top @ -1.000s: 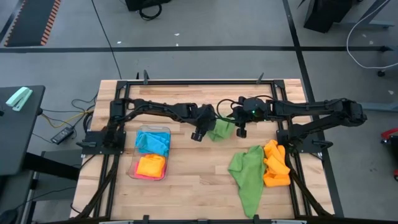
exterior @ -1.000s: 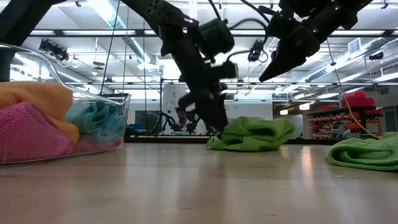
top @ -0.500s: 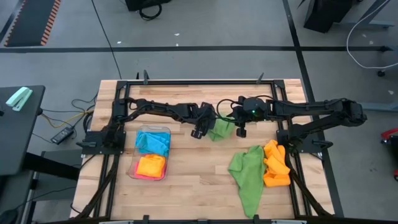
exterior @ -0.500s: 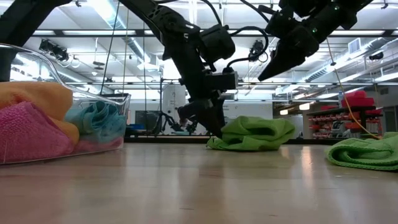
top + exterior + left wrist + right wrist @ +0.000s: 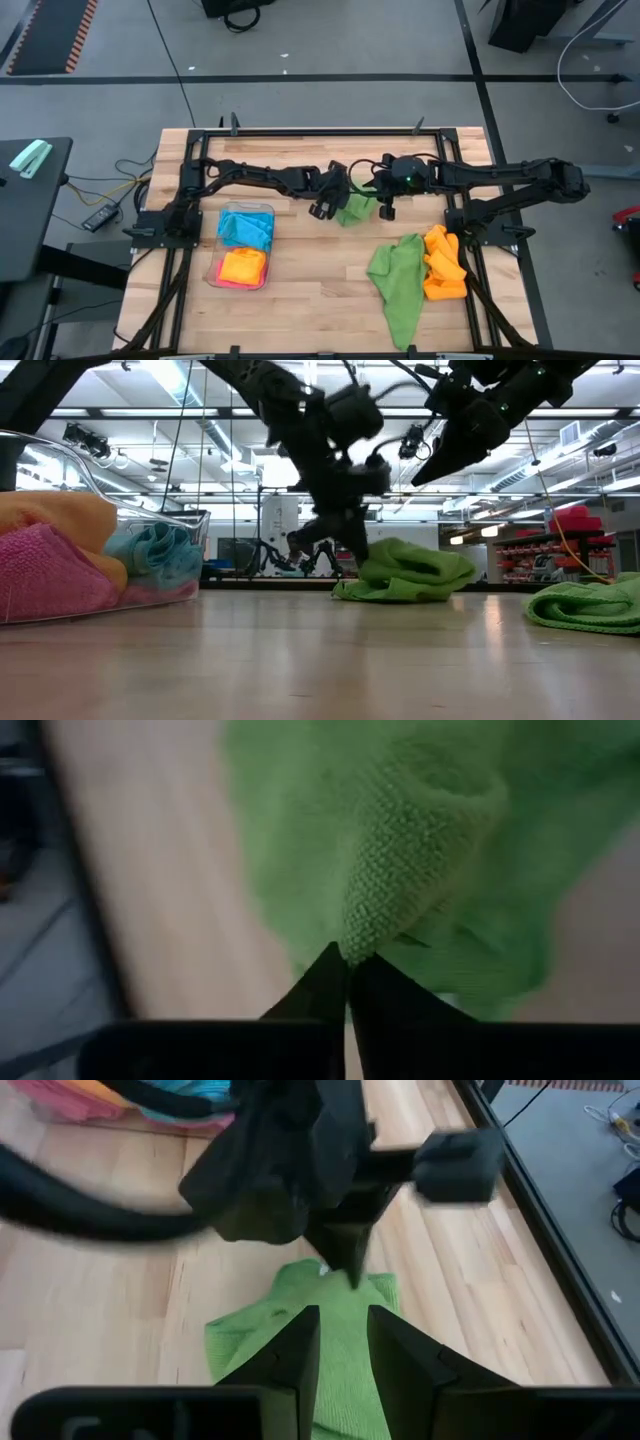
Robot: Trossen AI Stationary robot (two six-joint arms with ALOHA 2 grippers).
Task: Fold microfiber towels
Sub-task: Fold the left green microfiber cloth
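Nearest the front edge of the surface (image 5: 300, 300) sit the towels not yet handled: a long green towel (image 5: 397, 280) lies loosely spread and rumpled, and touching its right side is a bunched orange towel (image 5: 443, 263). They look like a waiting pile, kept to the right so the middle stays free for folding. To the left, a clear plastic tray (image 5: 243, 247) holds towels already gathered up: orange (image 5: 243, 266) over a pink edge at its near end, sky blue (image 5: 245, 228) at its far end, which suggests it serves as the bin for finished ones.

Farther back, at mid-surface, lies the small green towel (image 5: 354, 208) now being worked, crumpled in a low mound. The left gripper (image 5: 346, 970) has its fingers (image 5: 322, 988) pressed together on a raised ridge of that cloth at its left edge, a pinch at the border that probably serves to lift or draw the towel out flat. The right gripper (image 5: 343, 1342) hangs just above the same towel's right side, its fingers (image 5: 296, 1346) a little apart and holding nothing, seemingly ready to take the opposite edge.
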